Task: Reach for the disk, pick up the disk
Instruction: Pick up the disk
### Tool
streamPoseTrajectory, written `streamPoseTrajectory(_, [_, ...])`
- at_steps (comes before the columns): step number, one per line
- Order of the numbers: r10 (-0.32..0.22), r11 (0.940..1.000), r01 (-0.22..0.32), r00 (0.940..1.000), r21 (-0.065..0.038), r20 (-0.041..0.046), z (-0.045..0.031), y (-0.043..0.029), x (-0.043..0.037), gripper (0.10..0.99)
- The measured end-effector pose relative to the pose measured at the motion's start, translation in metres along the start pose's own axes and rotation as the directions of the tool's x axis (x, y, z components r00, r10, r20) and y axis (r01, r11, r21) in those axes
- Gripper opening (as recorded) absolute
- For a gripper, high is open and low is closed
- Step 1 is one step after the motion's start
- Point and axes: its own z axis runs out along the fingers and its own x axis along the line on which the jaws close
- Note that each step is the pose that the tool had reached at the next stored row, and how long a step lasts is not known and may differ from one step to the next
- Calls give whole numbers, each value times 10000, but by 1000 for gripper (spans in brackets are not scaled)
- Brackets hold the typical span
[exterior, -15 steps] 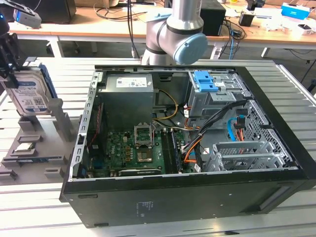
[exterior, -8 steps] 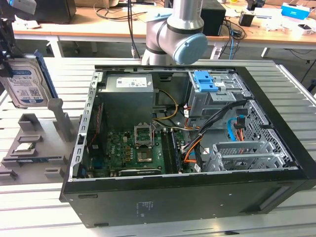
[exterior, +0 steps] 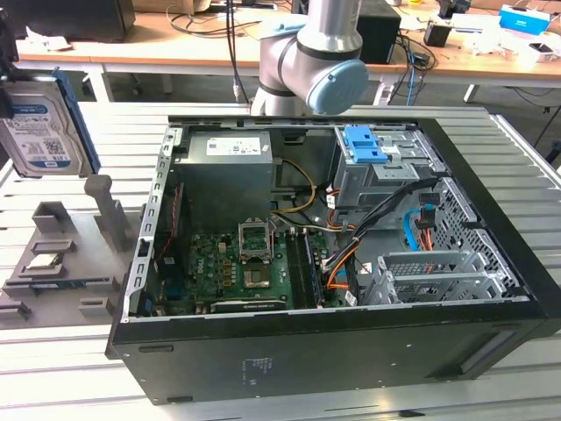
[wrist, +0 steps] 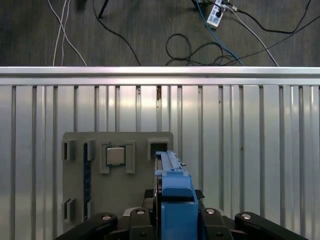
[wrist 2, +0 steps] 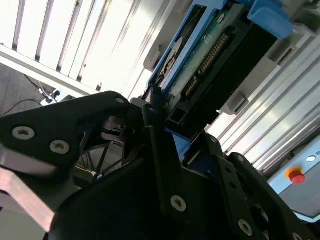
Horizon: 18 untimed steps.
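Observation:
The disk (exterior: 39,123) is a silver-grey drive with a blue-and-white label and a blue frame. It hangs upright at the exterior view's far left, above the grey fixture (exterior: 61,254). My gripper (exterior: 9,83) is shut on its upper edge, partly cut off by the picture's border. In the first wrist view the disk's blue edge (wrist: 172,182) runs between the black fingers of the gripper (wrist: 172,220), over the fixture (wrist: 75,200). In the second wrist view the disk's green circuit board (wrist 2: 200,65) faces the camera, clamped in the gripper (wrist 2: 170,125).
An open black computer case (exterior: 333,351) takes up the middle of the slatted metal table (exterior: 70,368), with a blue bracket (exterior: 364,145) in its drive bay. A small square chip (wrist: 115,155) sits in the fixture. Cables lie on the floor (wrist: 200,45) past the table's edge.

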Motion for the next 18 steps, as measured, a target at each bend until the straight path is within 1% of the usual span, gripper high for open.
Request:
streamPoseTrajectory(1, [0,10000,0,10000,0,0,-51,2,-5,365])
streamPoseTrajectory(8, [0,10000,0,10000,0,0,-198,7,-19,365])
streamPoseTrajectory(10, [0,10000,0,10000,0,0,-270,10,-27,365])
streamPoseTrajectory(11, [0,10000,0,10000,0,0,-291,10,-30,365])
streamPoseTrajectory(13, [0,10000,0,10000,0,0,-366,13,-37,365])
streamPoseTrajectory(15, [0,10000,0,10000,0,0,-410,15,-42,365])
streamPoseTrajectory(16, [0,10000,0,10000,0,0,-453,16,-46,365])
streamPoseTrajectory(18, [0,10000,0,10000,0,0,-502,18,-51,365])
